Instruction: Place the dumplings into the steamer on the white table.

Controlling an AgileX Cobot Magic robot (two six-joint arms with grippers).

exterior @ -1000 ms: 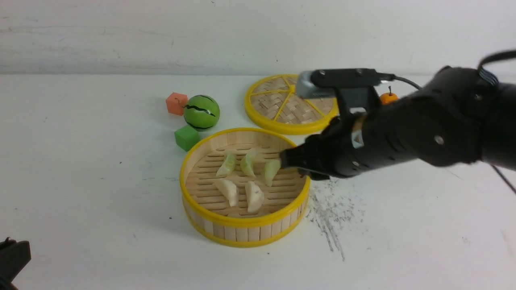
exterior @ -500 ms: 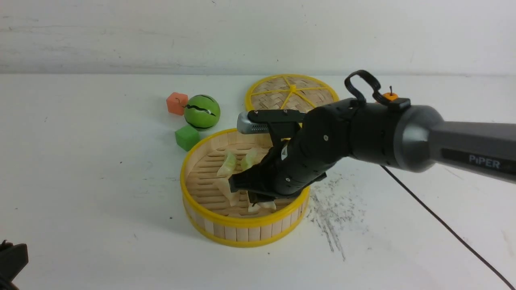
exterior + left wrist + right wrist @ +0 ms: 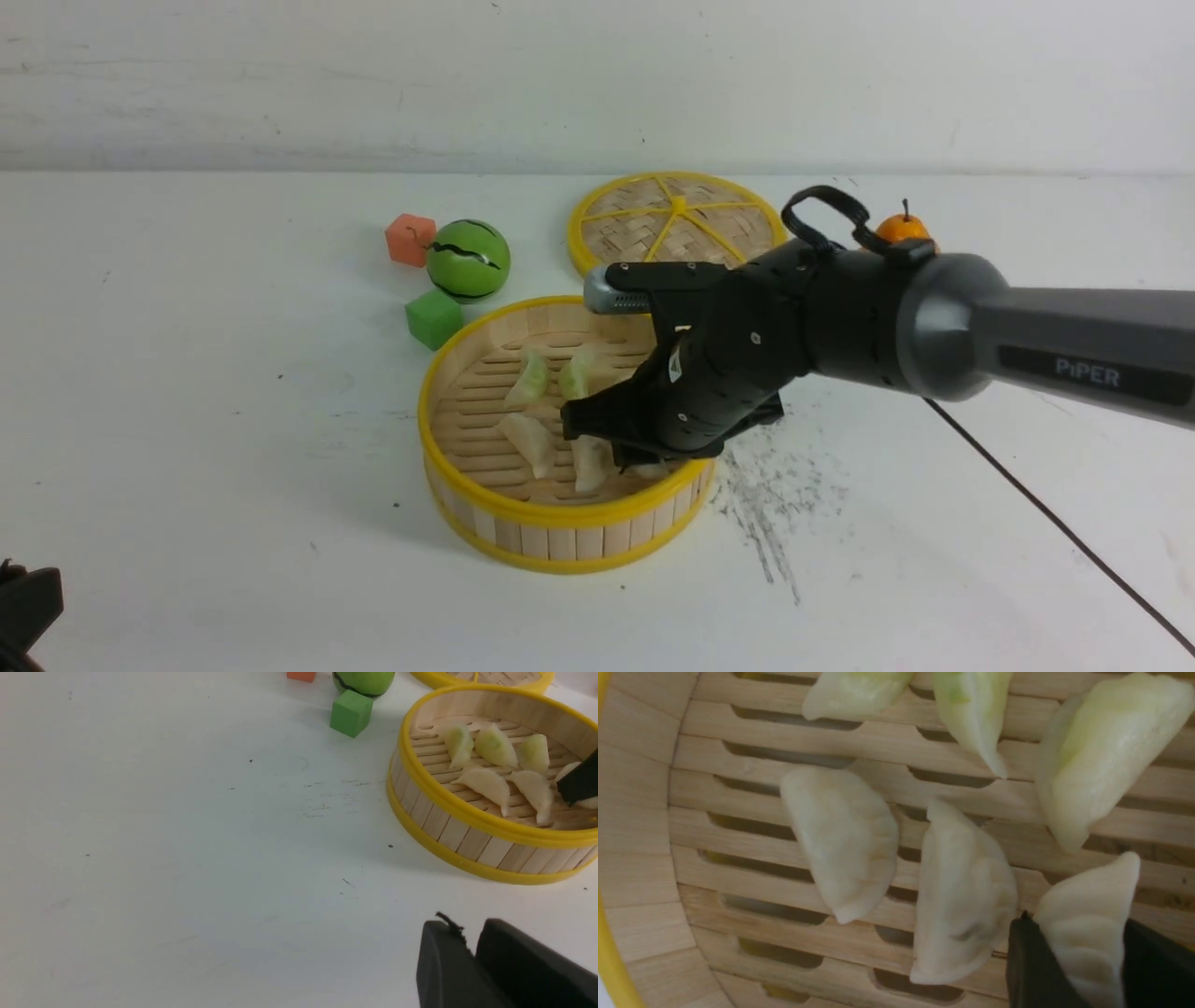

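1. Right gripper (image 3: pixel 1083 970) is down inside the steamer (image 3: pixel 560 523), jaws on either side of a cream dumpling (image 3: pixel 1087 914), touching it.
2. The other five dumplings, three green (image 3: pixel 495 746) and two cream (image 3: pixel 486 784), lie on the slats.
3. Left gripper (image 3: pixel 472 952) is held well above the white table (image 3: pixel 187 420), empty, jaws nearly together.

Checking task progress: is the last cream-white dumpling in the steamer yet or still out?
In, but not released: the cream-white dumpling sits between the right gripper fingers, low over the steamer floor beside five others.
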